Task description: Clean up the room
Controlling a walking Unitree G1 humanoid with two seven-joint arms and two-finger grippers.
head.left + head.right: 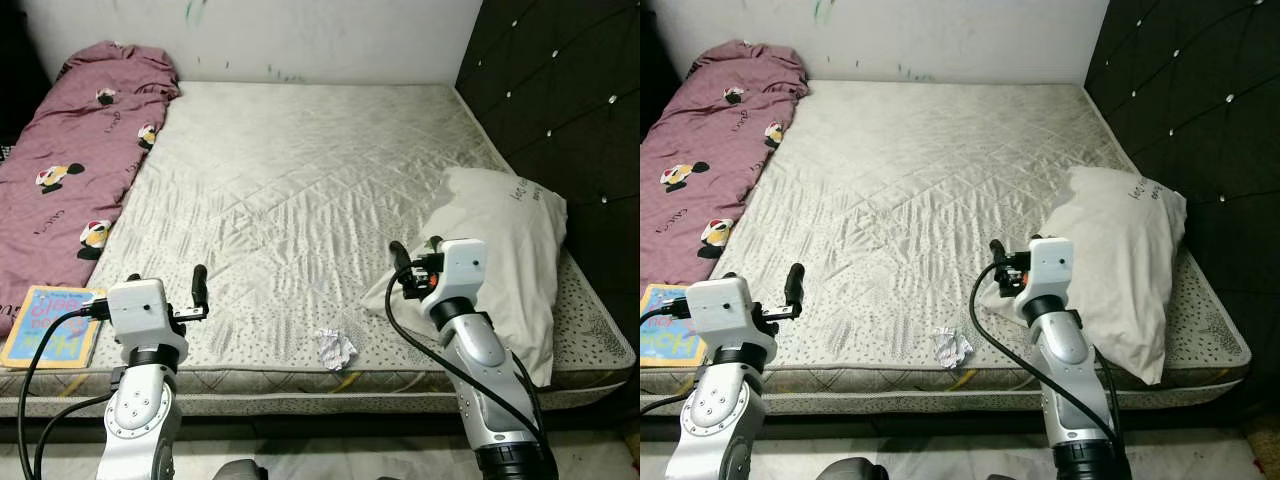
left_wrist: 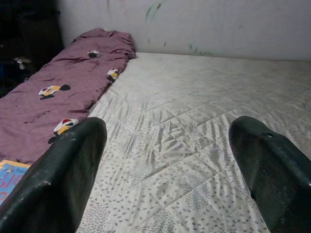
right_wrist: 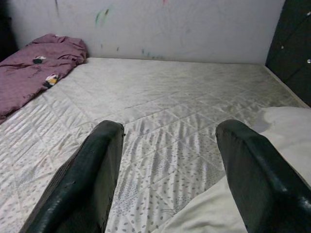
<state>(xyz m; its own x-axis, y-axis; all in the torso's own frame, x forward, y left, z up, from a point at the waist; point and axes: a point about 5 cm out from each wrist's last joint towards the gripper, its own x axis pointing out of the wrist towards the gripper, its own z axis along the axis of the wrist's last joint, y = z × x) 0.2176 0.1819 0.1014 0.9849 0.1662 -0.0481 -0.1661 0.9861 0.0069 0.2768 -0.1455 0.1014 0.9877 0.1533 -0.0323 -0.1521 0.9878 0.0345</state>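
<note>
A bare quilted mattress (image 1: 300,190) on a bed fills the room, against a pale wall. Nearest, the left pincer (image 2: 165,160) and right pincer (image 3: 167,165) hover over the near edge, both spread wide and empty. Between them lies a crumpled paper wad (image 1: 335,347). A children's book (image 1: 52,326) sits at near left, a white pillow (image 1: 505,250) right, and a maroon blanket (image 1: 85,160) stretches along the left side to the wall.
</note>
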